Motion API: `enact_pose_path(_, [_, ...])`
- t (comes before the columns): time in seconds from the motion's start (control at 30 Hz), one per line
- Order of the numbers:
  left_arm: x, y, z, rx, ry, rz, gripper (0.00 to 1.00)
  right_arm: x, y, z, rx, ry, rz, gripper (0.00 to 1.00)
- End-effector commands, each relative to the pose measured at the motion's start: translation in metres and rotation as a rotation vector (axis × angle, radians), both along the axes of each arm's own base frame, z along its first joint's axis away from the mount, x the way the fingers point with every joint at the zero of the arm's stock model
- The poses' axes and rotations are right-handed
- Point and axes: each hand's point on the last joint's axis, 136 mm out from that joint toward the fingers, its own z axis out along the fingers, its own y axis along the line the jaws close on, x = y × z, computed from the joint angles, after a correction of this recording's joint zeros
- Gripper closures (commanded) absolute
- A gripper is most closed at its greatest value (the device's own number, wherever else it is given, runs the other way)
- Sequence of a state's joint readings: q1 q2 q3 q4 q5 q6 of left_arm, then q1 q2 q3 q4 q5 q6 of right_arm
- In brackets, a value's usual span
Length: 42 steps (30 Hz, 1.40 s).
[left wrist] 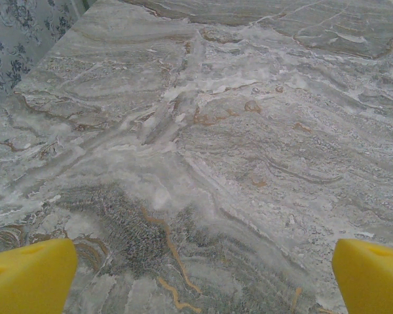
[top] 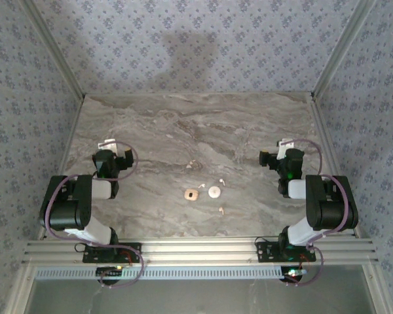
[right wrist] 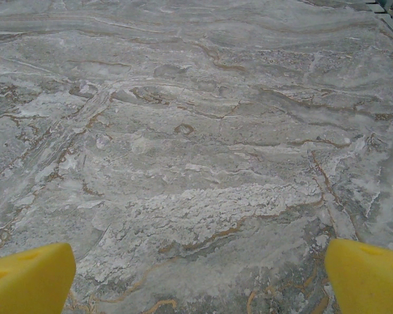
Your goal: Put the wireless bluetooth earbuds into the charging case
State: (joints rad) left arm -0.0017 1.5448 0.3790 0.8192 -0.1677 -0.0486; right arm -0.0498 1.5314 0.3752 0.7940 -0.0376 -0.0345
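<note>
The charging case lies near the table's middle front as two coin-sized round pucks, a tan one (top: 191, 194) and a white one (top: 214, 191), side by side. Around them lie the tiny whitish earbuds: one behind (top: 190, 165), one just behind the white puck (top: 219, 182), one in front (top: 221, 210). My left gripper (top: 114, 150) (left wrist: 200, 278) hovers well left of them. It is open, its yellow fingertips (left wrist: 29, 278) wide apart over bare marble. My right gripper (top: 280, 152) (right wrist: 200, 278) is well to the right, also open, with nothing between its yellow fingertips (right wrist: 367, 275).
The marble tabletop (top: 196, 124) is bounded by patterned walls at the back and both sides, with metal rails along the left (top: 52, 55) and right (top: 337, 55). An aluminium rail (top: 196, 252) at the near edge carries both arm bases.
</note>
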Motion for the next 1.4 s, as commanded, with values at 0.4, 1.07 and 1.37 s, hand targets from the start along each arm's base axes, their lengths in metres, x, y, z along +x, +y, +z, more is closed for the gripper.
enact_pose_path(0.4, [0.009,-0.022,0.049,0.053,0.001,-0.074,0.00,0.000,-0.005,0.065,0.030,0.067,-0.104,0.00])
enact_pose_path(1.07, [-0.045,-0.170,0.069,-0.365,0.553,-0.392,0.27,-0.123,0.185,0.077,0.184,0.768,0.101,0.00])
enact_pose_path(1.37, [-0.053,-0.170,0.039,-0.393,0.652,-0.356,0.27,-0.152,0.250,0.022,0.086,0.996,0.092,0.24])
